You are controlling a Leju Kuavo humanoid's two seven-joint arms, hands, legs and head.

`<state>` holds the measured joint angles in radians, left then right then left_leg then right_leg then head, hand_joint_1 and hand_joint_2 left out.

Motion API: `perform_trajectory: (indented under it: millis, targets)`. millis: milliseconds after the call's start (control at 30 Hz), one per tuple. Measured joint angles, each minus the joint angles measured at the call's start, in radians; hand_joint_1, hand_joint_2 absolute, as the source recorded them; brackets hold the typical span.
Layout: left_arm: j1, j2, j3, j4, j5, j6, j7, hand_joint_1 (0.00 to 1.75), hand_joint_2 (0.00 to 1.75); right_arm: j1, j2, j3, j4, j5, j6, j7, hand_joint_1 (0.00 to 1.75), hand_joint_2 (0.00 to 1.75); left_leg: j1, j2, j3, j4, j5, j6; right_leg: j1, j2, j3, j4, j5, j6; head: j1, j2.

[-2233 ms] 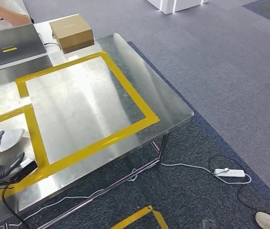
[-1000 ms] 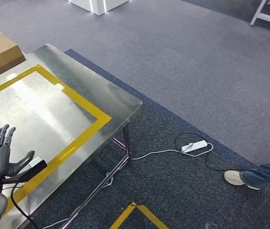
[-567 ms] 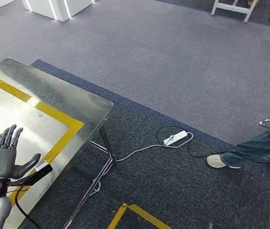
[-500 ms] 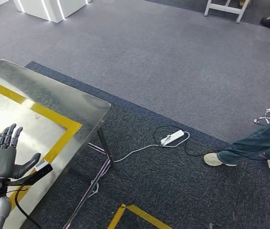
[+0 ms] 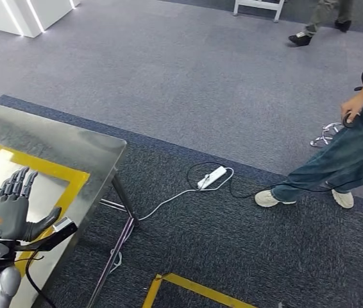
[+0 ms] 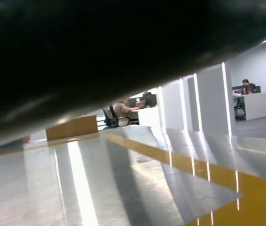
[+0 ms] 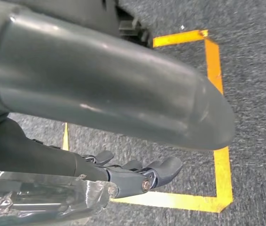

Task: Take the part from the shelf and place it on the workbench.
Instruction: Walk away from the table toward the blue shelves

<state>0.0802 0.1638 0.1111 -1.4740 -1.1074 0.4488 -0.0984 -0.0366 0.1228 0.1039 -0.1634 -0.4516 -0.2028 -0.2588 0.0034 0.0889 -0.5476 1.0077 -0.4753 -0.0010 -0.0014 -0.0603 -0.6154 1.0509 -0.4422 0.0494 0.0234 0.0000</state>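
Note:
The steel workbench (image 5: pixel 73 144) with its yellow tape border (image 5: pixel 68 179) takes up the lower left of the head view. My left hand (image 5: pixel 10 208) hovers over its near corner, palm flat and fingers spread, holding nothing. Close under that hand, the left wrist view looks across the shiny workbench top (image 6: pixel 106 188) and the yellow tape (image 6: pixel 209 172). My right hand (image 7: pixel 138 174) hangs over the dark carpet with its fingers stretched out and its thumb apart from them. Carpet shows through the gap between them.
A person in jeans (image 5: pixel 334 163) strides across the carpet at the right, and another person's feet (image 5: pixel 315 32) are at the far top. A white power strip (image 5: pixel 211 177) and its cable lie beside the table leg (image 5: pixel 124 205). Yellow floor tape (image 5: pixel 194 289) marks a square.
The whole view has swung to the right, so the workbench has slid off to the left and the box and laptop have left the picture. A person has walked in at the right. My left hand stays spread.

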Motion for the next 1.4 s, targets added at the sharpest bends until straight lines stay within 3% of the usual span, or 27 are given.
perform_trajectory:
  millis: [33, 100, 167, 233, 300, 333, 400, 467, 533, 567, 600, 667, 733, 767, 833, 867, 933, 967, 1033, 1067, 1133, 1200, 1267, 1300, 1333, 1367, 1400]
  targets:
    - [0.001, 0.000, -0.001, -0.003, 0.000, -0.001, 0.000, 0.00, 0.00, -0.001, 0.000, 0.000, 0.000, 0.000, 0.002, 0.000, 0.00, 0.00, -0.002, 0.009, 0.002, 0.000, -0.001, -0.005, 0.003, -0.004, 0.009, -0.016, 0.002, -0.004, -0.001, 0.000]
    - [0.002, -0.001, -0.004, -0.010, 0.000, -0.003, 0.000, 0.00, 0.00, -0.001, 0.000, -0.002, 0.000, 0.000, 0.005, 0.000, 0.00, 0.00, -0.002, 0.023, 0.005, -0.003, -0.002, -0.015, 0.003, 0.021, 0.007, -0.018, 0.007, -0.014, -0.001, 0.000]
    - [0.002, -0.002, -0.007, -0.015, 0.000, -0.003, 0.000, 0.00, 0.00, 0.001, 0.000, -0.004, 0.000, -0.001, 0.002, 0.000, 0.00, 0.00, 0.003, -0.008, 0.000, 0.014, -0.021, -0.025, -0.001, 0.043, 0.006, -0.024, 0.013, -0.025, -0.003, 0.000]
    - [0.006, -0.001, -0.009, -0.018, 0.000, -0.003, 0.000, 0.00, 0.00, -0.001, 0.000, -0.005, 0.000, -0.005, -0.007, 0.000, 0.00, 0.00, 0.007, -0.061, -0.042, 0.107, -0.077, -0.032, -0.006, 0.067, 0.006, -0.028, 0.017, -0.032, -0.007, 0.000]
    - [0.012, 0.000, -0.010, -0.018, 0.000, -0.003, 0.000, 0.00, 0.00, -0.002, 0.000, -0.006, 0.000, -0.008, -0.011, 0.000, 0.00, 0.00, 0.008, -0.079, -0.105, 0.234, -0.129, -0.034, -0.007, 0.094, 0.005, -0.028, 0.018, -0.034, -0.010, 0.000]
    - [0.014, 0.000, -0.011, -0.018, 0.000, -0.003, 0.000, 0.00, 0.00, -0.001, 0.000, -0.006, 0.000, -0.009, -0.010, 0.000, 0.00, 0.00, 0.008, -0.080, -0.123, 0.267, -0.131, -0.035, -0.007, 0.108, 0.005, -0.028, 0.018, -0.034, -0.010, 0.000]
    - [0.015, 0.000, -0.012, -0.018, 0.000, -0.003, 0.001, 0.00, 0.00, 0.000, 0.000, -0.007, 0.000, -0.009, -0.009, 0.001, 0.00, 0.00, 0.010, -0.084, -0.111, 0.228, -0.082, -0.036, -0.009, 0.137, 0.005, -0.027, 0.020, -0.032, -0.010, 0.000]
    - [0.014, 0.000, -0.012, -0.018, 0.000, -0.003, 0.003, 0.00, 0.00, -0.001, 0.000, -0.007, 0.000, -0.009, -0.009, 0.001, 0.00, 0.00, 0.019, -0.126, -0.056, 0.104, -0.014, -0.039, -0.010, 0.166, 0.002, -0.023, 0.022, -0.023, -0.011, 0.000]
    - [0.016, 0.000, -0.012, -0.019, 0.000, -0.003, 0.004, 0.00, 0.00, -0.003, 0.000, -0.007, 0.000, -0.009, -0.009, 0.001, 0.00, 0.00, 0.027, -0.169, -0.022, 0.024, 0.008, -0.036, -0.010, 0.191, -0.008, -0.019, 0.026, -0.010, -0.012, 0.000]
    - [0.017, 0.000, -0.012, -0.020, 0.000, -0.004, 0.005, 0.00, 0.00, -0.002, 0.000, -0.007, 0.000, -0.009, -0.009, 0.002, 0.00, 0.00, 0.026, -0.172, -0.018, 0.013, 0.005, -0.031, -0.011, 0.203, -0.013, -0.019, 0.029, -0.003, -0.012, 0.000]
    - [0.018, 0.000, -0.012, -0.020, 0.000, -0.004, 0.006, 0.00, 0.00, 0.000, 0.000, -0.007, 0.000, -0.009, -0.008, 0.002, 0.00, 0.00, 0.025, -0.160, -0.019, 0.013, 0.005, -0.024, -0.014, 0.213, -0.020, -0.023, 0.033, 0.004, -0.012, 0.000]
    - [0.019, -0.001, -0.013, -0.022, 0.001, -0.004, 0.007, 0.00, 0.00, 0.005, 0.000, -0.008, 0.000, -0.009, -0.007, 0.004, 0.00, 0.00, 0.023, -0.136, -0.018, 0.009, 0.009, -0.008, -0.012, 0.176, -0.035, -0.008, 0.023, 0.015, -0.008, 0.000]
    - [0.026, 0.000, -0.012, -0.026, 0.004, -0.003, 0.008, 0.00, 0.00, 0.003, 0.000, -0.008, 0.000, -0.009, -0.006, 0.004, 0.00, 0.00, 0.020, -0.109, -0.017, 0.007, 0.010, 0.004, -0.008, 0.103, -0.077, 0.079, -0.028, 0.020, -0.001, 0.000]
    - [0.032, 0.000, -0.011, -0.028, 0.006, -0.003, 0.008, 0.00, 0.00, 0.001, 0.001, -0.008, 0.000, -0.009, -0.003, 0.004, 0.00, 0.00, 0.017, -0.094, -0.017, 0.007, 0.009, 0.008, -0.007, 0.081, -0.108, 0.147, -0.062, 0.021, 0.002, 0.000]
    - [0.040, -0.001, -0.010, -0.028, 0.009, -0.003, 0.008, 0.00, 0.00, 0.000, 0.001, -0.008, 0.000, -0.009, 0.007, 0.005, 0.00, 0.00, 0.012, -0.064, -0.016, 0.007, 0.007, 0.011, -0.008, 0.067, -0.153, 0.249, -0.100, 0.021, 0.002, 0.000]
    - [0.042, -0.001, -0.010, -0.029, 0.010, -0.003, 0.008, 0.00, 0.00, 0.001, 0.001, -0.008, 0.000, -0.009, 0.012, 0.005, 0.00, 0.00, 0.010, -0.050, -0.015, 0.007, 0.006, 0.012, -0.008, 0.065, -0.150, 0.253, -0.094, 0.019, 0.002, 0.000]
    - [0.043, -0.002, -0.010, -0.032, 0.011, -0.003, 0.008, 0.00, 0.00, 0.003, 0.001, -0.008, 0.000, -0.009, 0.014, 0.005, 0.00, 0.00, 0.007, -0.026, -0.011, 0.008, 0.003, 0.010, -0.006, 0.046, -0.090, 0.156, -0.043, 0.013, 0.002, 0.000]
    - [0.044, -0.002, -0.009, -0.034, 0.011, -0.003, 0.008, 0.00, 0.00, 0.002, 0.001, -0.009, 0.000, -0.009, 0.013, 0.005, 0.00, 0.00, 0.004, -0.016, -0.008, 0.009, 0.000, 0.007, -0.001, 0.022, -0.050, 0.089, -0.022, 0.008, 0.003, 0.000]
    - [0.045, -0.002, -0.008, -0.037, 0.012, -0.003, 0.008, 0.00, 0.00, -0.002, 0.001, -0.009, 0.000, -0.009, 0.014, 0.004, 0.00, 0.00, -0.003, 0.004, -0.004, 0.010, -0.004, -0.002, 0.006, -0.010, 0.000, 0.004, 0.001, -0.004, 0.000, 0.000]
    - [0.045, -0.002, -0.007, -0.037, 0.013, -0.003, 0.008, 0.00, 0.00, -0.003, 0.001, -0.009, 0.000, -0.009, 0.015, 0.003, 0.00, 0.00, -0.005, 0.014, -0.002, 0.010, -0.005, -0.007, 0.009, -0.009, 0.005, -0.006, 0.001, -0.009, -0.001, 0.000]
    - [0.044, -0.002, -0.007, -0.038, 0.016, -0.003, 0.008, 0.00, 0.00, -0.001, 0.001, -0.009, 0.000, -0.009, 0.017, 0.002, 0.00, 0.00, -0.003, 0.026, 0.003, 0.007, -0.007, -0.016, 0.008, 0.017, 0.003, -0.011, 0.007, -0.020, -0.003, 0.000]
    - [0.046, -0.003, -0.006, -0.039, 0.018, -0.002, 0.007, 0.00, 0.00, 0.000, 0.001, -0.010, 0.000, -0.011, 0.012, 0.001, 0.00, 0.00, 0.002, -0.012, -0.009, 0.039, -0.035, -0.027, 0.003, 0.040, 0.005, -0.019, 0.013, -0.032, -0.005, 0.000]
    - [0.054, -0.003, -0.002, -0.040, 0.018, 0.000, 0.005, 0.00, 0.00, -0.002, 0.001, -0.012, 0.000, -0.016, 0.001, 0.002, 0.00, 0.00, 0.005, -0.064, -0.057, 0.146, -0.092, -0.032, 0.000, 0.067, 0.005, -0.022, 0.017, -0.038, -0.010, 0.000]
    - [0.061, -0.004, 0.000, -0.040, 0.019, 0.000, 0.005, 0.00, 0.00, -0.002, 0.002, -0.014, 0.000, -0.018, -0.005, 0.003, 0.00, 0.00, 0.006, -0.075, -0.089, 0.209, -0.118, -0.033, 0.000, 0.081, 0.004, -0.022, 0.018, -0.040, -0.011, 0.000]
    - [0.067, -0.005, 0.001, -0.040, 0.019, 0.001, 0.004, 0.00, 0.00, -0.002, 0.002, -0.015, 0.000, -0.018, -0.006, 0.005, 0.00, 0.00, 0.006, -0.079, -0.113, 0.253, -0.128, -0.034, 0.000, 0.096, 0.004, -0.022, 0.018, -0.040, -0.011, 0.000]
    - [0.072, -0.005, 0.002, -0.040, 0.019, 0.001, 0.004, 0.00, 0.00, 0.000, 0.002, -0.015, 0.000, -0.018, -0.005, 0.006, 0.00, 0.00, 0.006, -0.081, -0.123, 0.266, -0.120, -0.035, -0.001, 0.110, 0.005, -0.022, 0.019, -0.039, -0.011, 0.000]
    - [0.075, -0.006, 0.002, -0.042, 0.019, 0.001, 0.003, 0.00, 0.00, 0.001, 0.002, -0.016, 0.000, -0.018, -0.005, 0.007, 0.00, 0.00, 0.008, -0.083, -0.116, 0.243, -0.093, -0.036, -0.002, 0.126, 0.005, -0.022, 0.020, -0.038, -0.011, 0.000]
